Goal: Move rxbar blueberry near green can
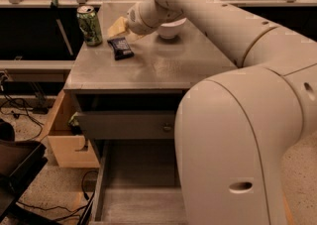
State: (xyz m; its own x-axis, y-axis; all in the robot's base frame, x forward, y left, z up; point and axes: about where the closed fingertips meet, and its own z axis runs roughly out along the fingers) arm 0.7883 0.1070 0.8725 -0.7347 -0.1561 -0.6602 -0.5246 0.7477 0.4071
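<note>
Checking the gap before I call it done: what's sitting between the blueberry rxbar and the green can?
Nothing: the camera view shows bare tabletop between the rxbar blueberry and the green can. The hand hovers just behind the bar.

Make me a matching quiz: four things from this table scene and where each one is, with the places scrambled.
Things: 1 green can; 2 rxbar blueberry; 3 white bowl; 4 gripper.
Places: A lying flat on the table, right of the can; B upright at the far left corner; C between can and bowl, just behind the bar; D partly hidden behind the arm.
Pairs: 1-B, 2-A, 3-D, 4-C.
</note>
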